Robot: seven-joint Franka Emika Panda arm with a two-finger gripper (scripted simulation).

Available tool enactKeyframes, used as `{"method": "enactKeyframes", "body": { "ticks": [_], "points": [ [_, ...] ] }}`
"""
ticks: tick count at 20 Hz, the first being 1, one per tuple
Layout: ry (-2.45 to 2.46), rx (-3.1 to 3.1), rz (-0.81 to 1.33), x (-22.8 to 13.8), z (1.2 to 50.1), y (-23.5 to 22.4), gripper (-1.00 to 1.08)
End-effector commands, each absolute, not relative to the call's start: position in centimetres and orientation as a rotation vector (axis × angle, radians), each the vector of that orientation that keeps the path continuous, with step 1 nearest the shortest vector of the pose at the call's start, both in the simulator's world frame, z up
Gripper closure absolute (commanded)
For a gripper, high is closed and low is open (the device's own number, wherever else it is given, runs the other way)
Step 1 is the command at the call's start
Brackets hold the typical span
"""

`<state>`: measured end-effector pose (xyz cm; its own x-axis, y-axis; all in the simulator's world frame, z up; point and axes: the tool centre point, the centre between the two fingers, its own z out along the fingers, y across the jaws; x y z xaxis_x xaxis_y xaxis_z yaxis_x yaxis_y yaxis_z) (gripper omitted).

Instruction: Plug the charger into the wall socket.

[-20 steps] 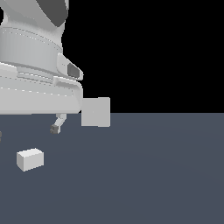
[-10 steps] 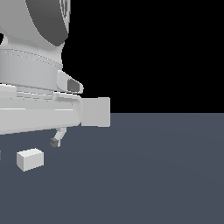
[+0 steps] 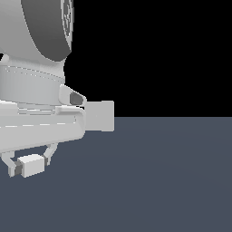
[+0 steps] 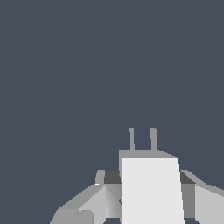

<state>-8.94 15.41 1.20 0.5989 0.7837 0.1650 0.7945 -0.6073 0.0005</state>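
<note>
Our gripper [image 3: 30,166] straddles the charger [image 3: 31,165], jaws seemingly closed on it; carrying it to the wall socket [image 3: 100,115] and plugging remain.

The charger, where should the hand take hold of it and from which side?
Grip the charger by its two flat side faces, coming from above, which leaves the two prongs at one end free for the wall socket. The block's parallel sides suit flat fingers. The hand already straddles it with a finger on either side, though firm contact isn't clear.
</note>
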Motion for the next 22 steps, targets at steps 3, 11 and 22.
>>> {"method": "enactKeyframes", "body": {
  "ticks": [3, 11, 22],
  "points": [
    [-1.356, -2.743, -0.229, -8.9, 1.2, 15.4, 1.08],
    [-1.345, -2.750, -0.230, -8.8, 1.3, 15.4, 1.08],
    [-1.110, -2.863, -0.242, -6.4, 2.8, 14.9, 1.08]
  ]
}}
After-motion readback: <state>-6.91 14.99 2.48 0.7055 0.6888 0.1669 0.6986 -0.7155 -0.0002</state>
